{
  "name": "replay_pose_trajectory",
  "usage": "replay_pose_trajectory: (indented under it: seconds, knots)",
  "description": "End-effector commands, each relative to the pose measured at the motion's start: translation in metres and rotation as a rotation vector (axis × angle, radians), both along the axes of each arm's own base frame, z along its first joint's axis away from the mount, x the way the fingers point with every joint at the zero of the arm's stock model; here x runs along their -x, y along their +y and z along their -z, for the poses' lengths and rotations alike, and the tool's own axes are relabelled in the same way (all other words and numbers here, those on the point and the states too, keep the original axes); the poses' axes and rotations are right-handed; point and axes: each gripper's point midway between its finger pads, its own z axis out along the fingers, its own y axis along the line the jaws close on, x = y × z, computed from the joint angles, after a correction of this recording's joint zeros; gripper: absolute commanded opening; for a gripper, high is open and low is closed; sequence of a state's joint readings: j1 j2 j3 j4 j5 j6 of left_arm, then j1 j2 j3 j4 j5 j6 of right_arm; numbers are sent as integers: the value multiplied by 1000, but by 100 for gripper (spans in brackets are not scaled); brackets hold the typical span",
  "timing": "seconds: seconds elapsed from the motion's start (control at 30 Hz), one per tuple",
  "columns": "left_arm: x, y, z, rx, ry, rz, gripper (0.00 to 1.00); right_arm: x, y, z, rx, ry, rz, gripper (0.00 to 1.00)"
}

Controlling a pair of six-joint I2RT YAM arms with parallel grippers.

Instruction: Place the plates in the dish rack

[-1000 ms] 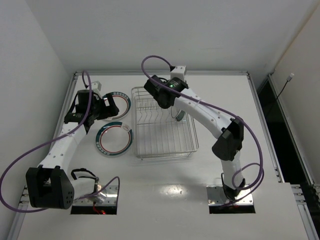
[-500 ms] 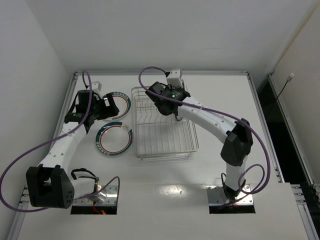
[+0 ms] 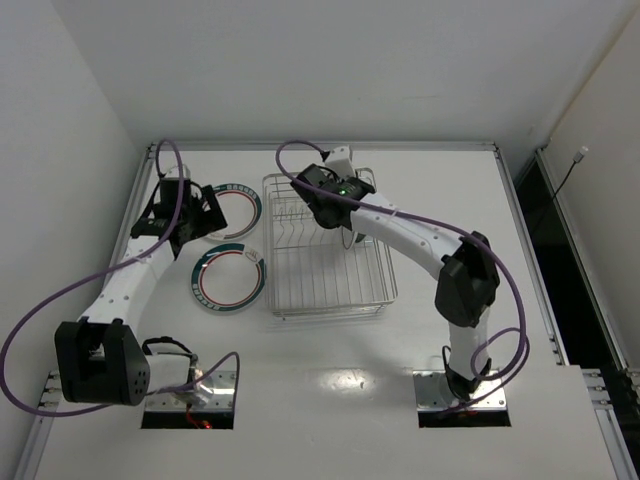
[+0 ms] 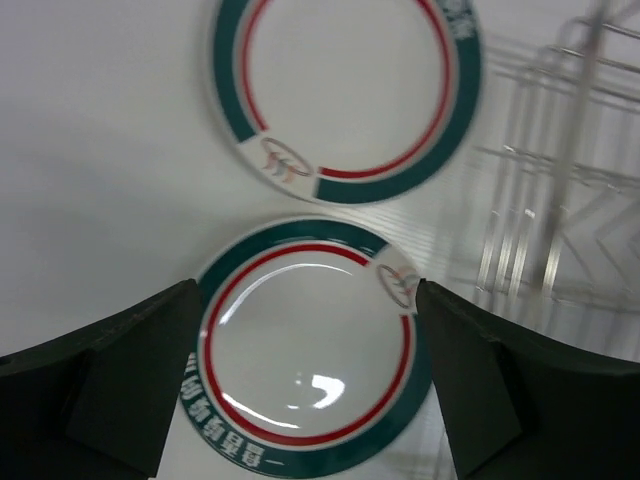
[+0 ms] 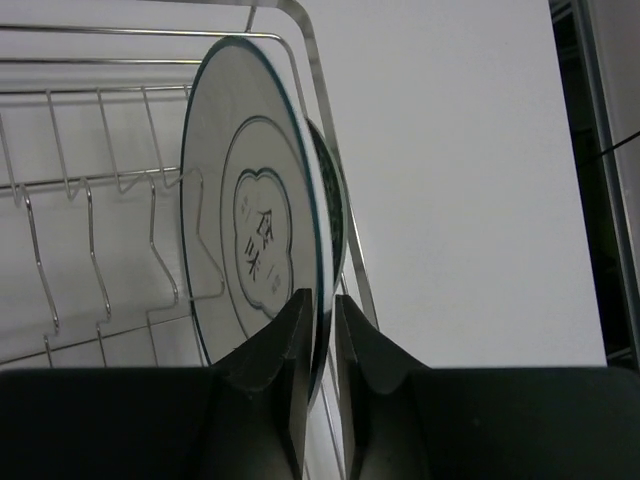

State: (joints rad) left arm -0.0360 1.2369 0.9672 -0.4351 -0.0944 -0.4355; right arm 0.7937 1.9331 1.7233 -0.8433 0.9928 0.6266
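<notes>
Right gripper (image 5: pixel 320 308) pinches the rim of the pale grey plate (image 5: pixel 250 230), upright in the dish rack (image 5: pixel 95 190) by its right side, teal plate (image 5: pixel 336 200) just behind. Left gripper (image 4: pixel 305 300) hangs spread over the near banded plate (image 4: pixel 300 350); far banded plate (image 4: pixel 345 90) lies beside it on the table (image 4: pixel 80 150).

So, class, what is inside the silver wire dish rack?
A pale grey plate stands upright, its rim pinched by the right gripper. Behind it, a teal plate shows only an edge; the rest is covered.
</notes>
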Motion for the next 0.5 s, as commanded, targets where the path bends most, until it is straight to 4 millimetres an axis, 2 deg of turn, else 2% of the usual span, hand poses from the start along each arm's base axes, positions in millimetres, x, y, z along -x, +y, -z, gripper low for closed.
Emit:
replay_pose_trajectory:
  seconds: [0.0, 0.03, 0.07, 0.13, 0.17, 0.2, 0.3, 0.33, 0.37, 0.47]
  knots:
    - [9, 50, -1, -151, 55, -286, 91, -8, 1, -19, -64, -22, 0, 17]
    - [14, 56, -3, -168, 69, -322, 93, -8, 0, -24, -73, -31, 0, 21]
    - [16, 60, 0, -174, 83, -357, 95, -7, -1, -21, -65, -23, 0, 23]
    - [20, 69, -4, -200, 79, -414, 100, -5, -2, -36, -96, -55, -1, 32]
    - [22, 71, -3, -193, 80, -445, 100, -4, -3, -41, -105, -64, -1, 35]
    - [23, 75, -4, -203, 73, -469, 100, -3, -4, -52, -128, -88, -1, 45]
    - [22, 75, -3, -175, 71, -481, 100, -2, -7, -74, -161, -137, -1, 57]
    - [24, 72, 2, -165, 84, -469, 100, -1, -8, -81, -178, -155, -2, 58]
    - [24, 73, 3, -153, 87, -469, 100, 0, -9, -99, -218, -195, -2, 59]
    - [27, 79, 11, -91, 97, -520, 100, 3, -6, -122, -290, -242, -36, 60]
